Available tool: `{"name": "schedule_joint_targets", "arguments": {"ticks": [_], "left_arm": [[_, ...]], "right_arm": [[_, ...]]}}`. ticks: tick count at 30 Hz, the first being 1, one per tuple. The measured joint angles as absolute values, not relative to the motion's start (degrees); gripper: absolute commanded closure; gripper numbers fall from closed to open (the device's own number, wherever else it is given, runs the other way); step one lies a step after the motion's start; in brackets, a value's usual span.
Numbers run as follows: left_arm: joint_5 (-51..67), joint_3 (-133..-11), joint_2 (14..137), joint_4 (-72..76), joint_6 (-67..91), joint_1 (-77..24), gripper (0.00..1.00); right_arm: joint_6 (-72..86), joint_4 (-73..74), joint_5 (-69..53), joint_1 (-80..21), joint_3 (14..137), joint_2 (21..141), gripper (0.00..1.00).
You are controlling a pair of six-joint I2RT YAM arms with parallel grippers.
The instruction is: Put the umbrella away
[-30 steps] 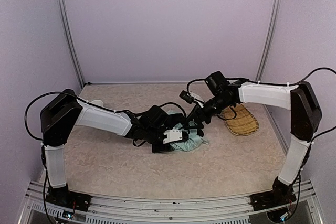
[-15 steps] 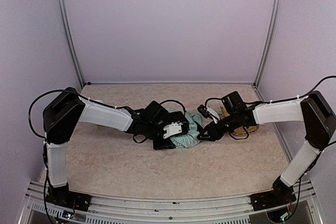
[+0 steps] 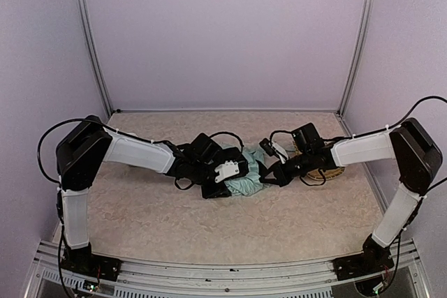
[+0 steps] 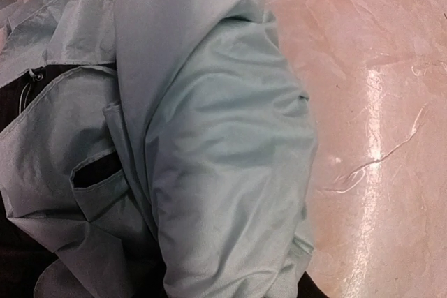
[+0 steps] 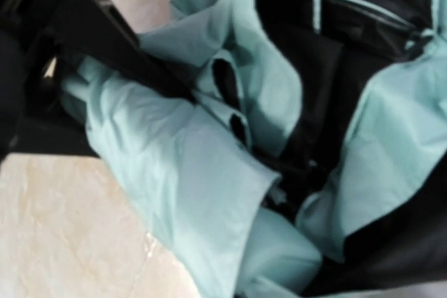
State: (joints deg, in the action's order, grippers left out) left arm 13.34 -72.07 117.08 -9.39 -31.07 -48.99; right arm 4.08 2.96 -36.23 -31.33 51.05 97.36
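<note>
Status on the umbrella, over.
Left gripper on umbrella, jaws unseen. Right gripper shut at its fabric. Umbrella bunched on table, not stowed. Nothing blocking.

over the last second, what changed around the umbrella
The right gripper swung down from up high to the right side of the umbrella and closed; it is now shut against the fabric, though a pinch cannot be confirmed. Its arm now covers most of the tray. The left gripper stayed at the left side, and the umbrella barely shifted.

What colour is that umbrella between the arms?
Pale mint green with a black underside; the umbrella shows best in the right wrist view.
</note>
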Motion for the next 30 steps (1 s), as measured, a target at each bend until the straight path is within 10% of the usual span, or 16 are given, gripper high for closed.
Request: {"name": "schedule_joint_targets", "arguments": {"ticks": [30], "left_arm": [[13.7, -65.8, 111.5, 1.1, -10.2, -43.3, 1.0]], "right_arm": [[2.2, -1.5, -41.7, -36.8, 55.3, 98.8, 1.0]]}}
